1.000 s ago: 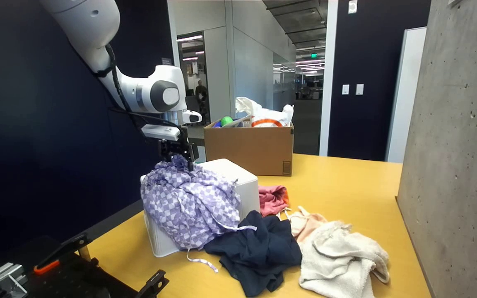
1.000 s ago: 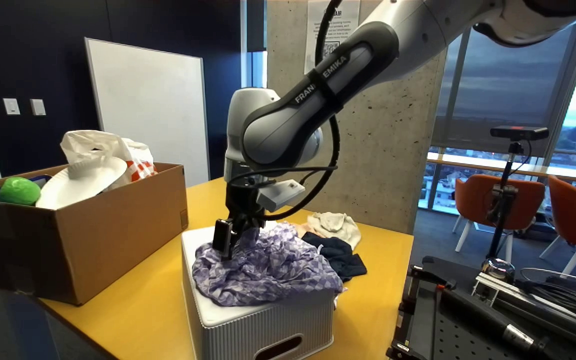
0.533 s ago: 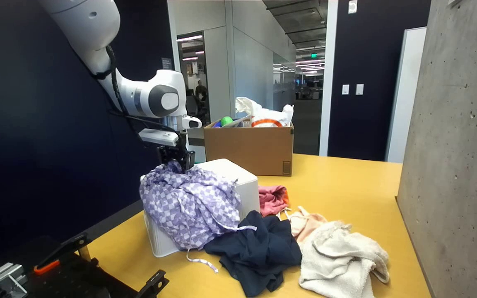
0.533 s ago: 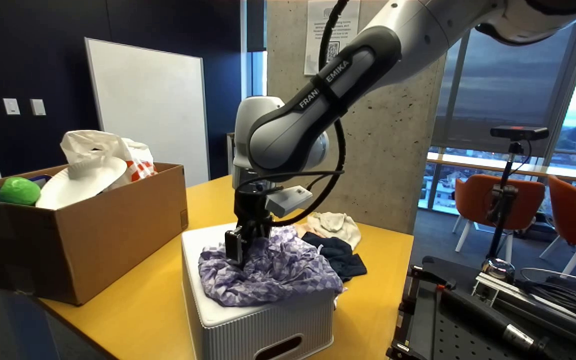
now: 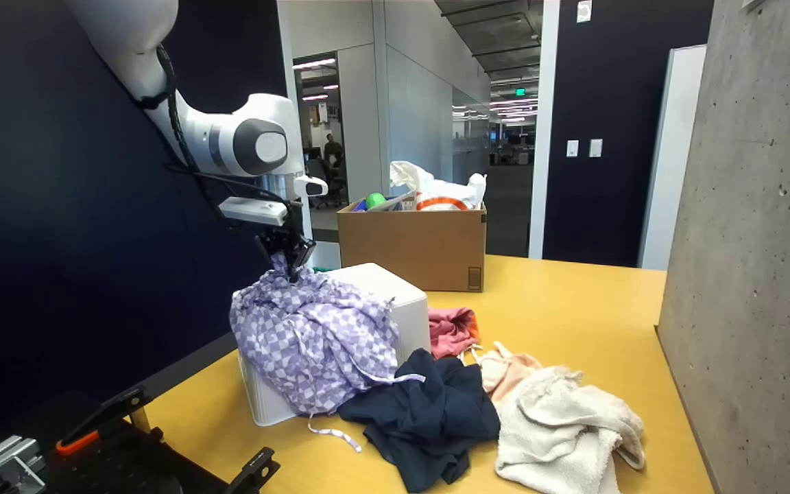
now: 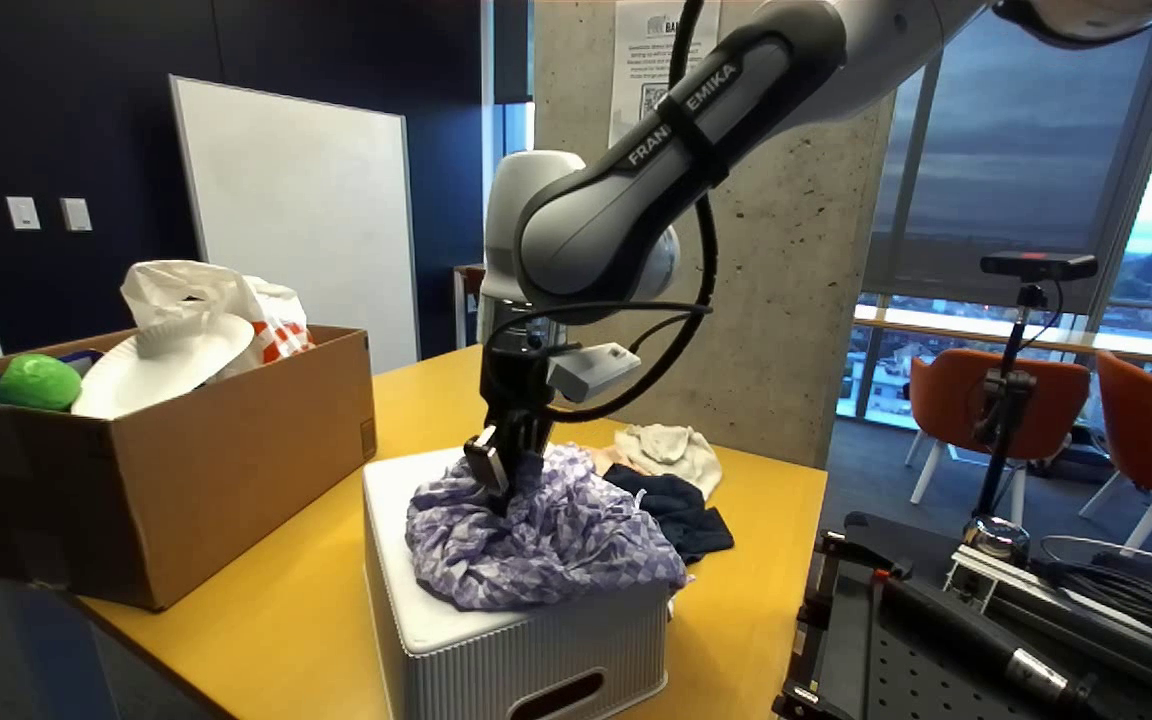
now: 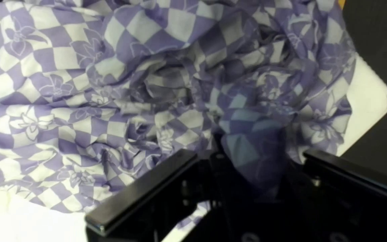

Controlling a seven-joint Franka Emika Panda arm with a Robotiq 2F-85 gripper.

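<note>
**The pincer grips the top of the purple cloth**

In an exterior view, the cloth lies right under the pincer, and its bunched-up top goes up into it. From there the heap drops and slants to the right of the view, which looks like its longest way. A thin strap points off to the right, over the dark blue cloth. There is just one arm here, so no other is nearer.

In an exterior view, the cloth sits on top of the white box and spills over its edge. The pincer points down near the heap's left end, so most of the cloth is to the right of it. The heap is longer from left to right than from top to bottom.

In the wrist view, the pincer is nearly closed. Its fingers squeeze a bunch of cloth between them, and that bunch points back at the pincer like a little tail. Most of the cloth spreads past the fingers and to the left. It is so crumpled that I can't find a true long side.
</note>
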